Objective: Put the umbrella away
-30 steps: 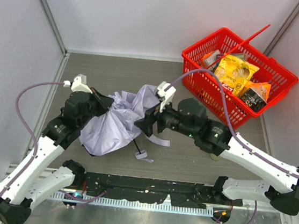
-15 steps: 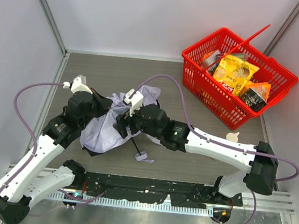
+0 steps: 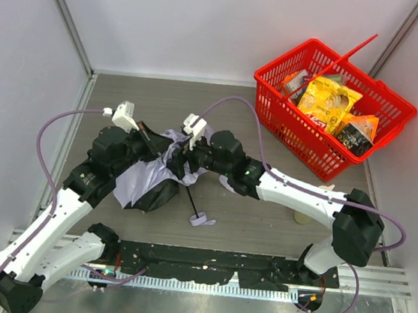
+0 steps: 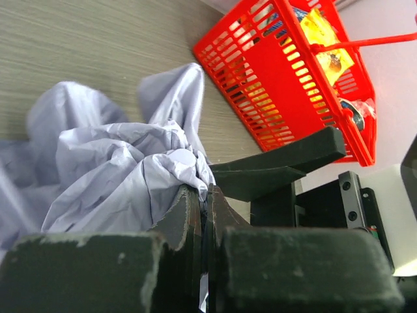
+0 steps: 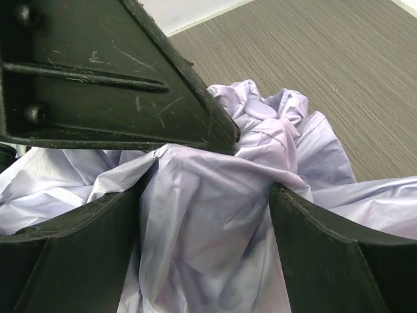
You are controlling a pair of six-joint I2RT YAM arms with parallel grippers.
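Observation:
The umbrella (image 3: 134, 182) is held up as a crumpled bunch of pale lavender fabric over the table's left half. Its thin black shaft (image 3: 191, 200) sticks out toward a pale loop strap (image 3: 202, 220). My left gripper (image 3: 153, 146) is shut on a fold at the top of the umbrella (image 4: 117, 169), with the jaws pressed together (image 4: 207, 195). My right gripper (image 3: 178, 160) stands right next to it, open. In the right wrist view its fingers (image 5: 65, 248) straddle a bulge of the umbrella fabric (image 5: 215, 222). One right finger (image 4: 280, 163) shows in the left wrist view.
A red basket (image 3: 289, 113) holding snack packets stands at the back right, its long handle raised; it also shows in the left wrist view (image 4: 260, 91). Grey walls close the table at the left, back and right. A black rail runs along the near edge.
My right gripper has swung left from the fabric's right side to the bunch beside my left gripper, opening a little wider. My left gripper has shifted right with its fold, and the fabric is bunched tighter.

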